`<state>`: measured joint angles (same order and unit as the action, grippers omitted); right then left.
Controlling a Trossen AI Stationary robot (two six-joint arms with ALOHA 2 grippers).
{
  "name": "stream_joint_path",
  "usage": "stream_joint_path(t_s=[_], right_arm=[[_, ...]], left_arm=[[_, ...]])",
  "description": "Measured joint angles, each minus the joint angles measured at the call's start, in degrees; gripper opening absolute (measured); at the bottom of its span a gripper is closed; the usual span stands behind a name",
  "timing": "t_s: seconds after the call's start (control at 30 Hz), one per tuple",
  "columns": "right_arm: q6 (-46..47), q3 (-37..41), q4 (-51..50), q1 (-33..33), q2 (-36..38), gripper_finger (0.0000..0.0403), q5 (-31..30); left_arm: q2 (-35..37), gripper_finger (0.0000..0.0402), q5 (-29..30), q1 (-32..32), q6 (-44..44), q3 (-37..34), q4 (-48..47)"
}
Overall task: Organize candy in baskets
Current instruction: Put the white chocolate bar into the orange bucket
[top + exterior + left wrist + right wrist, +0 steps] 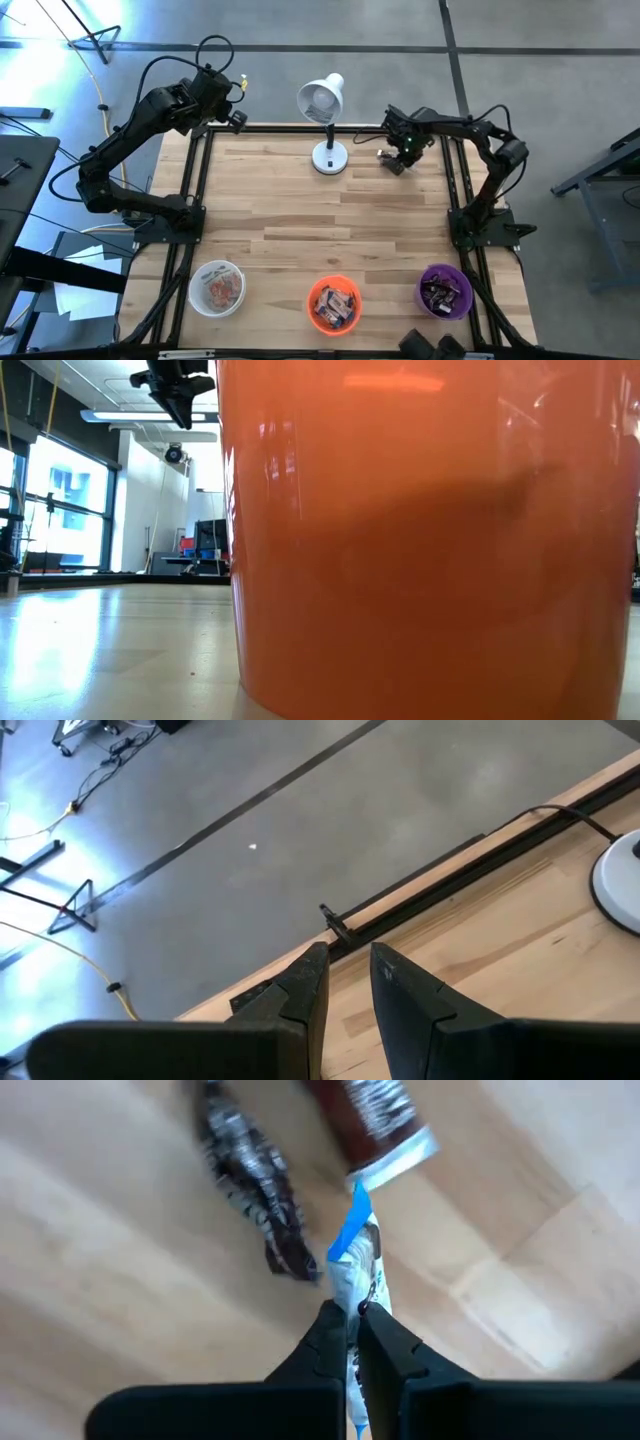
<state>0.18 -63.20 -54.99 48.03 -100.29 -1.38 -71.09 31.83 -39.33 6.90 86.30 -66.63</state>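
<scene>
A white desk lamp (326,118) stands at the far middle of the wooden surface (280,220), its round base (329,158) on the planks and its shade (320,99) reaching past the far edge. A black frame (190,190) runs along the surface's edges. The floor (300,40) around is grey concrete, with a yellow cable (100,100) lying at the left. Across the room, windows (60,510) let in daylight.

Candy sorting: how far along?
Mostly done: the white basket, orange basket and purple basket all hold candy. In hand: the right gripper is shut on a blue-and-silver candy at the table's far edge. Left: a dark striped candy and a brown candy beside it. The left gripper waits at the far-left corner.
</scene>
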Motion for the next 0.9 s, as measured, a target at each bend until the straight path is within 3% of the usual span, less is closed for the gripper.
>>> stream_joint_path(t_s=[0.2,0.47,0.7,0.9], right_arm=[[4.21,-3.28,-8.77,-5.8,0.49,0.0,0.49],[15.41,-7.65,-16.55,-19.27,6.59,0.0,3.48],[33.88,-11.83,-13.18,-34.71,12.74,0.0,7.47],[45.7,-15.23,-2.49,-51.41,13.18,0.0,2.17]], left_arm=[[0.0,0.0064,0.0,0.0,-3.63,0.0,0.02],[0.0,0.0064,0.0,-0.01,-7.57,0.0,0.04],[0.0,0.0064,0.0,0.0,-7.09,0.0,0.04],[0.0,0.0064,-3.05,-0.02,-5.65,0.0,0.11]])
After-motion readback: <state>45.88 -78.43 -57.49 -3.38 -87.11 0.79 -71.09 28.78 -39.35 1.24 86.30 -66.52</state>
